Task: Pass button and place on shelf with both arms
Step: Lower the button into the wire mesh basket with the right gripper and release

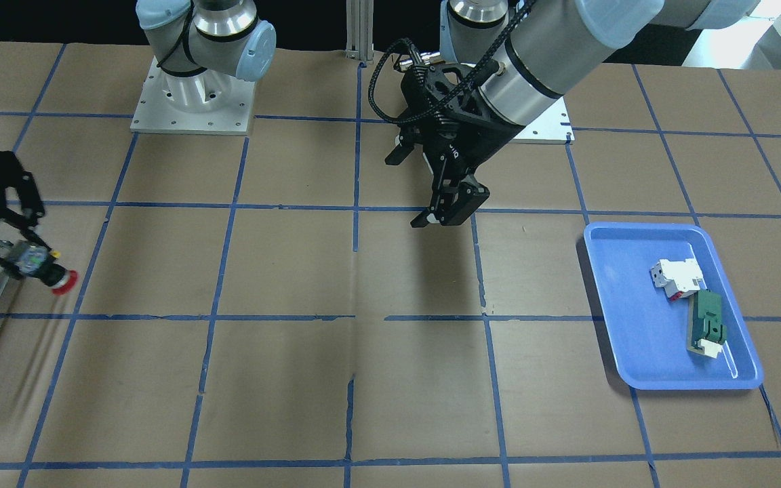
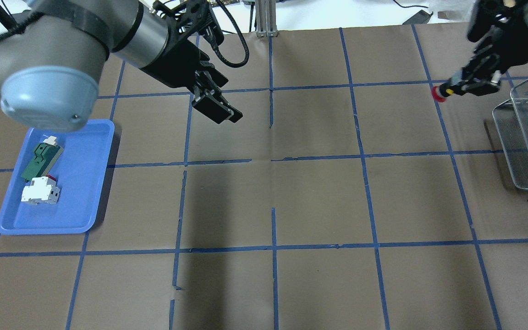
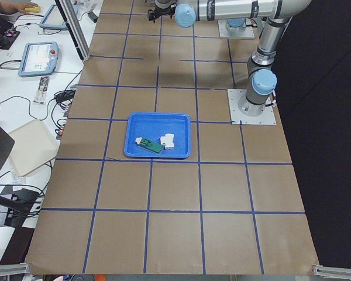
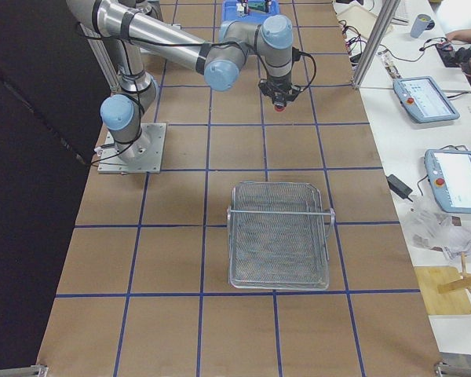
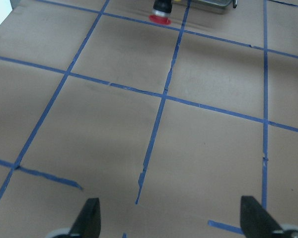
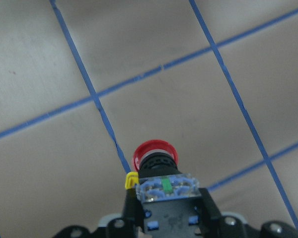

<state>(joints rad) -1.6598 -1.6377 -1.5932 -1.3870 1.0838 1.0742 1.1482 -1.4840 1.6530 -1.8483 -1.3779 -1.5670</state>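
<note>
**Button held in the right gripper, beside the wire shelf**

We find the small push-button switch with the red mushroom cap and black cylindrical body (image 6: 155, 161) clamped in the black two-finger right gripper (image 2: 470, 82). The fingers grip its squarish end with the green-blue terminals. The red cap points away from the gripper. In the right wrist view we see the cap just beside a blue line of the tape grid on the brown paper-covered table (image 2: 319, 197).

From overhead, the button hangs near the greyish wire-mesh shelf with the thin metal rim (image 2: 520, 137). It is on the side towards the table's middle and does not touch the shelf, and its cap faces away from the mesh. From the robot's right end we see the shelf lying flat on the table, with the gripper and button beyond its far edge.

The black two-finger left gripper (image 2: 220, 112) hangs over the middle of the table, on the side nearer the robot's base. Its jaws stand wide apart, and in the left wrist view we see bare paper and tape between the two fingertips. Far off at the top of that view, the red cap and a strip of the shelf's rim show.

At the robot's left end sits a blue plastic tray (image 2: 80, 183), well apart from the left gripper. In it lie a white block with a red part (image 2: 39, 191) and a green-and-white flat part (image 2: 41, 160), just beside each other.
</note>
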